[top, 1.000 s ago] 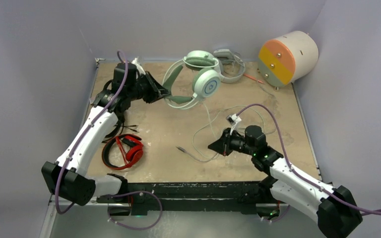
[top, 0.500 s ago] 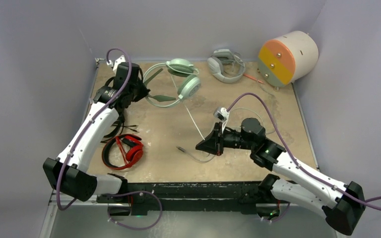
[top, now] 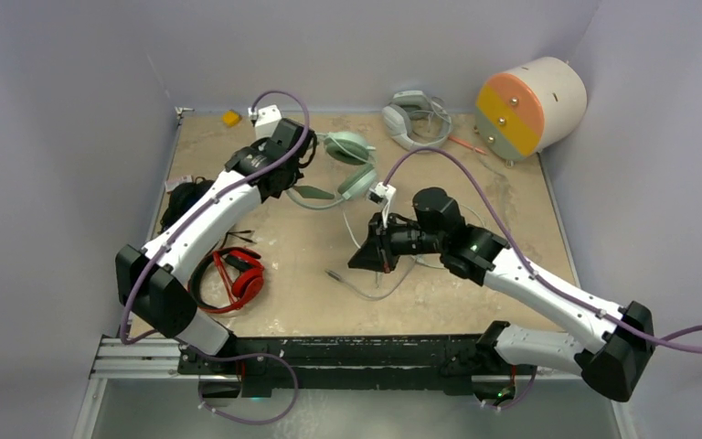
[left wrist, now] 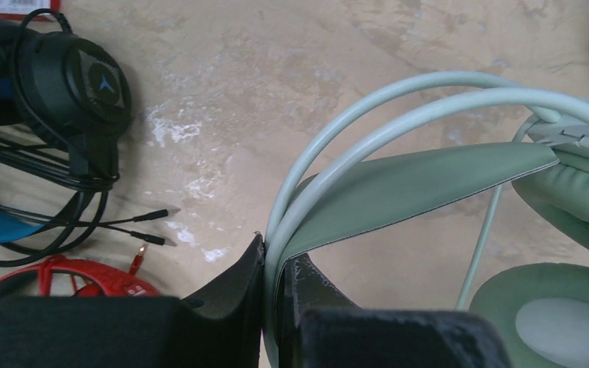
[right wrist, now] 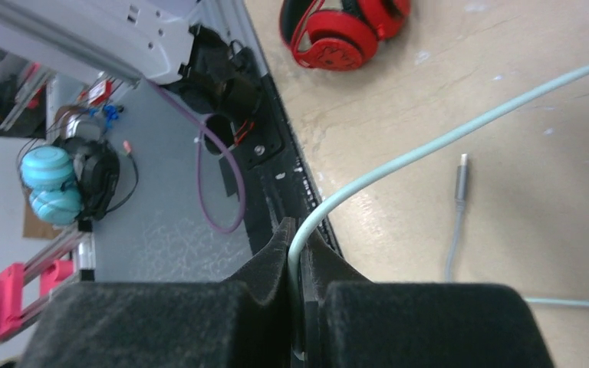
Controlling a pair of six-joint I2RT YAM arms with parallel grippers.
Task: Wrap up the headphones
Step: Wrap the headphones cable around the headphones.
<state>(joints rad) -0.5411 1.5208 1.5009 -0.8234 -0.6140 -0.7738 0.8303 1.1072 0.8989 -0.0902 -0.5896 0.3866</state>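
Note:
The pale mint-green headphones (top: 349,167) hang at the back centre of the table. My left gripper (top: 298,186) is shut on their headband (left wrist: 429,172), which passes between its fingertips (left wrist: 274,249). Their thin mint cable (right wrist: 445,138) runs forward to my right gripper (top: 360,259), which is shut on it (right wrist: 297,234) near the table's middle. The red-and-black headphones (top: 236,279) lie at the front left. The black headphones with a blue headband lining (top: 183,197) lie at the left edge, their cables loose (left wrist: 69,77).
A grey-white headset (top: 416,119) with its cable bundled sits at the back, beside an orange-and-yellow-faced cylinder (top: 530,105) in the back right corner. A small yellow piece (top: 230,117) lies at the back left. A grey plug (right wrist: 461,180) lies on the table.
My left arm has lowered the mint headphones a little. My right gripper has moved left with the cable still held.

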